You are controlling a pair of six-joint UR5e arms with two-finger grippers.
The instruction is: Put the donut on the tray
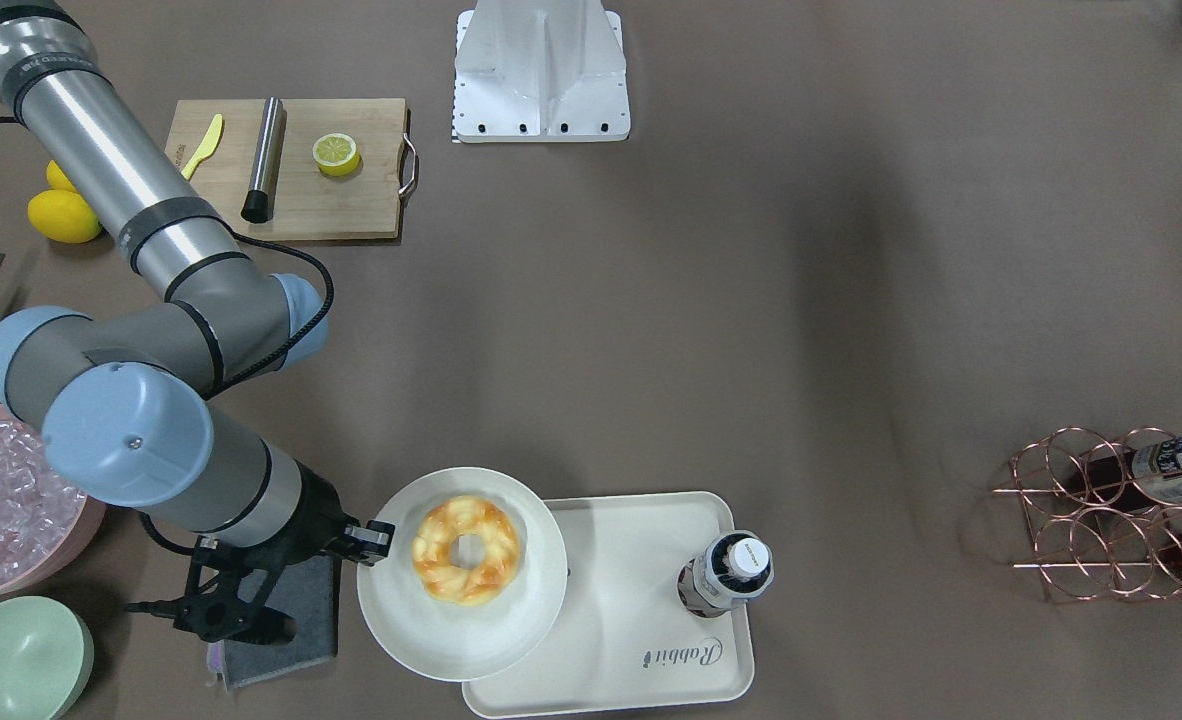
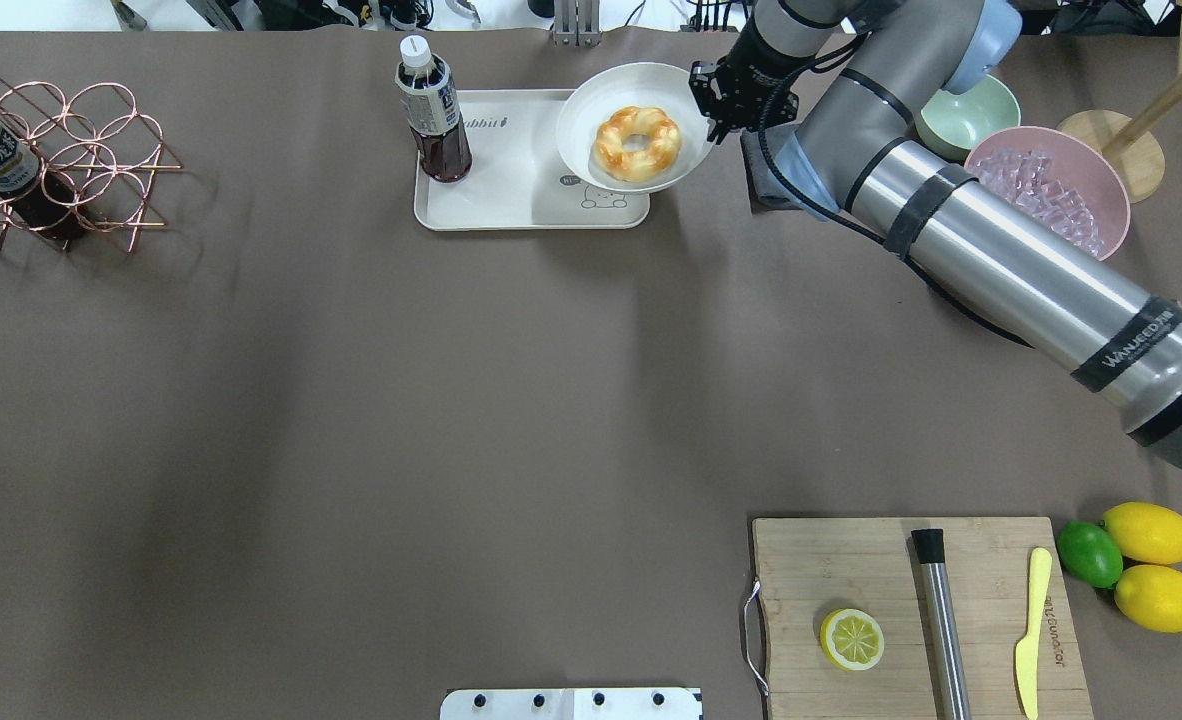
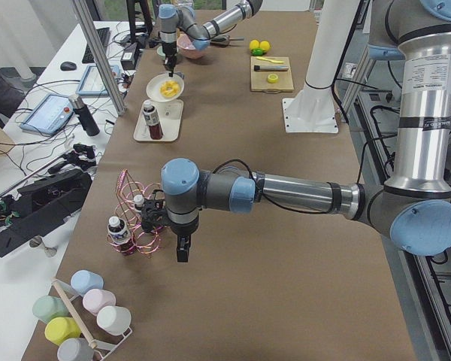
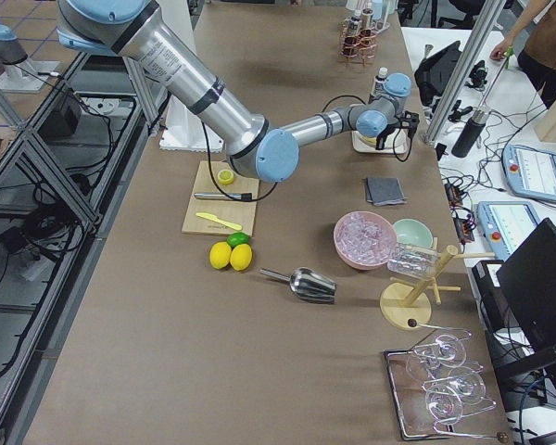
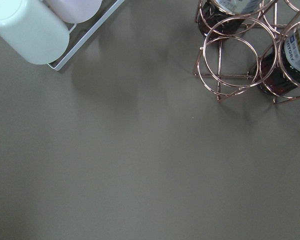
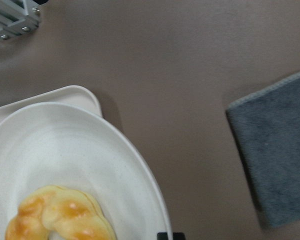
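The right claw (image 2: 711,115) is pinched shut on the right rim of a round white plate (image 2: 576,125). In the overhead view the donut (image 2: 637,143) lies in the middle of that plate, just left of the claw and not touched by it. It is a ring, so it has no long axis to line up.

The plate overlaps the far right corner of the tray (image 2: 511,170). I judge that it is held above the tray, though I cannot tell whether it touches. A bottle (image 2: 433,115) stands at the tray's far left.

The donut must travel left and slightly nearer, still on the plate. A grey cloth (image 6: 275,160) lies on the table to the claw's right.

The left claw (image 3: 182,247) hangs well apart beside a wire rack (image 3: 139,226). Whether it is open I cannot tell.
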